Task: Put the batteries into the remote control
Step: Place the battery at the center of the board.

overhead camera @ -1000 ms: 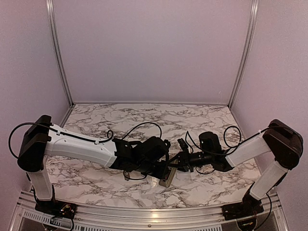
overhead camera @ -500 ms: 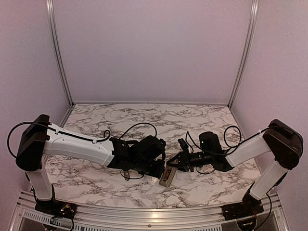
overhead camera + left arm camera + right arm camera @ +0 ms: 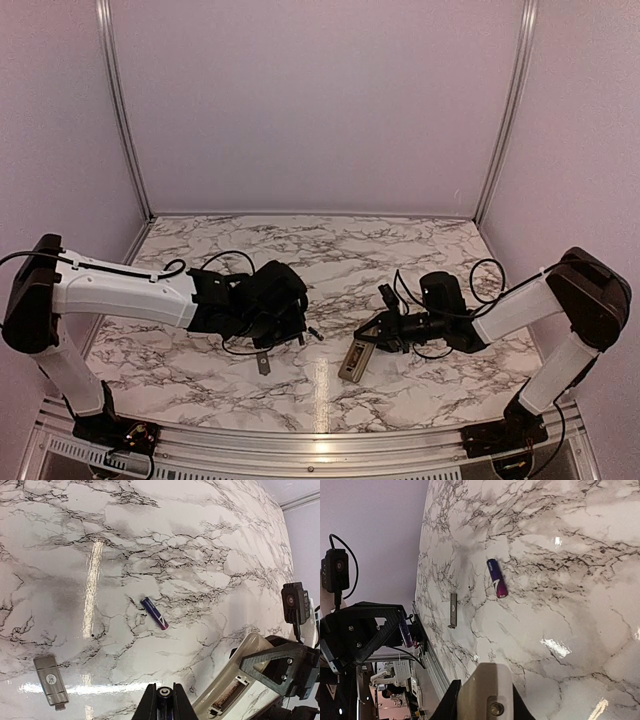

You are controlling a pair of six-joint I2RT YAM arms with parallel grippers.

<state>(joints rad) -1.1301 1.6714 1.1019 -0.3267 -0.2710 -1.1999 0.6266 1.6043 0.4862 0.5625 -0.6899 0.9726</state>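
The remote [image 3: 352,361] is near the table's [image 3: 330,250] front middle, clamped at one end between the right gripper's [image 3: 484,704] fingers, back side up with its recess showing. Whether its free end touches the table I cannot tell. A second ago the left gripper [image 3: 164,701] was pressed in against the remote. It has since drawn back to the left and now hangs well apart from it, closed on a purple battery [image 3: 405,632]. A loose battery [image 3: 154,613], also purple, lies between the two grippers. A grey cover [image 3: 51,679] lies nearer the front edge.
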